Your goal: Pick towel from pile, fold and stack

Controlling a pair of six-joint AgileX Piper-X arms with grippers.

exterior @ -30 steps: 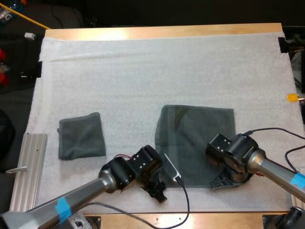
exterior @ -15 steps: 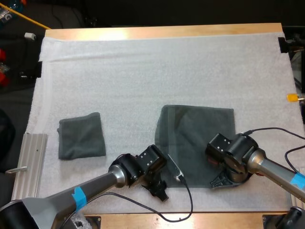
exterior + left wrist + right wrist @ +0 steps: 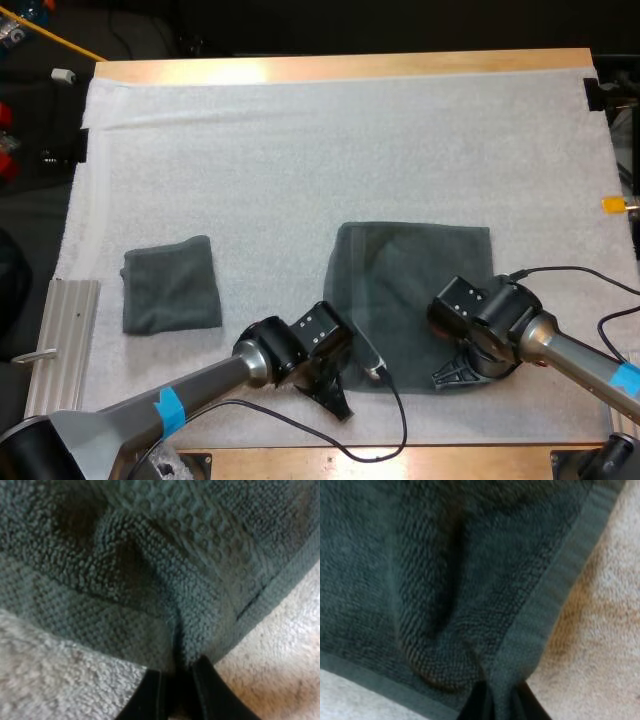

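A dark grey-green towel (image 3: pixel 415 290) lies spread flat on the white mat, right of centre near the front edge. My left gripper (image 3: pixel 352 372) is at its near left corner, shut on the towel's edge (image 3: pixel 200 640), which bunches up between the black fingers (image 3: pixel 150 695). My right gripper (image 3: pixel 462 366) is at the near right corner, shut on the towel's hem (image 3: pixel 520 645), with a fold of cloth rising between its fingers (image 3: pixel 477 702). A second, folded towel (image 3: pixel 171 285) lies flat at the left of the mat, apart from both arms.
A ribbed metal rail (image 3: pixel 55 350) with a hook lies along the mat's left front edge. The white mat (image 3: pixel 330 140) stretches bare toward the far side. The table's wooden front edge (image 3: pixel 400 460) runs just on the near side of both grippers.
My left gripper has come down onto the towel's near left corner and closed on it. The right gripper has drawn its corner slightly away from the front edge.
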